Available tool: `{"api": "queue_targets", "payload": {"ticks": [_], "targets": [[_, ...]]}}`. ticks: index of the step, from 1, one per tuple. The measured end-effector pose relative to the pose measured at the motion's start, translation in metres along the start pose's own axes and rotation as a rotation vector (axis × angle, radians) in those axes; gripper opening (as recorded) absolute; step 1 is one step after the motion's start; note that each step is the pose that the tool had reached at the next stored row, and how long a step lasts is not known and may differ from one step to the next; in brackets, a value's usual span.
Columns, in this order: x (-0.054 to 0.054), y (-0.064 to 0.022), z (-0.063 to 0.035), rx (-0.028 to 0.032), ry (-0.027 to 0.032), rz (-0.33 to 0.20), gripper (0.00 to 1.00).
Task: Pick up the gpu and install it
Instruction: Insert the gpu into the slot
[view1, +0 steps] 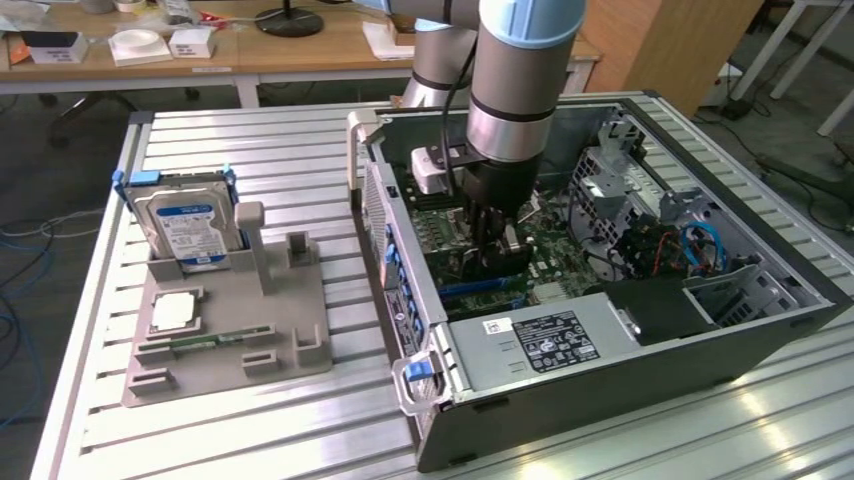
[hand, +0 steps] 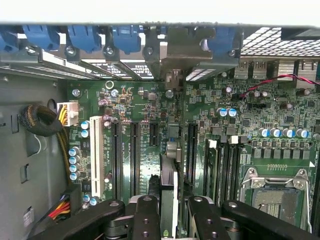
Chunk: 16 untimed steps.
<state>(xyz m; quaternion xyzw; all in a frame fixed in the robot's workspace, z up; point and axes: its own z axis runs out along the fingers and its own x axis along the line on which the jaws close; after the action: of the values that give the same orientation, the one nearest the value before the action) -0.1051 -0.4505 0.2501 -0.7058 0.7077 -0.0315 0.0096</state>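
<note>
In the exterior view the gripper (view1: 491, 250) reaches down inside the open computer case (view1: 694, 340), low over the green motherboard (view1: 561, 262), while a hard drive (view1: 187, 225) stands in its grey holder (view1: 227, 330) well off to the exterior view's left. In the wrist view the fingers (hand: 146, 215) are clamped on the gpu (hand: 168, 185), which stands edge-on between them over the expansion slots (hand: 134, 150); I can't tell whether it's seated.

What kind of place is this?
Probably a robotics lab or workshop: a robot arm reaches into an open computer case on a slatted metal table, with cluttered wooden desks behind.
</note>
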Motion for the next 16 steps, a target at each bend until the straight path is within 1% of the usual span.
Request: {"api": "queue_targets", "payload": {"ticks": [3,5,8,11,16], "targets": [[-0.0002,0.0001,-0.0001,0.0037,0.0002,0.000,0.27],[-0.0005,0.0001,-0.0002,0.0089,0.0004,0.000,0.27],[-0.0007,0.0000,0.0000,0.0146,-0.0001,0.000,0.27],[-0.0007,0.0000,0.0007,0.0156,-0.0001,0.000,0.27],[-0.0008,0.0002,0.0030,0.0156,0.0000,0.000,0.27]]}}
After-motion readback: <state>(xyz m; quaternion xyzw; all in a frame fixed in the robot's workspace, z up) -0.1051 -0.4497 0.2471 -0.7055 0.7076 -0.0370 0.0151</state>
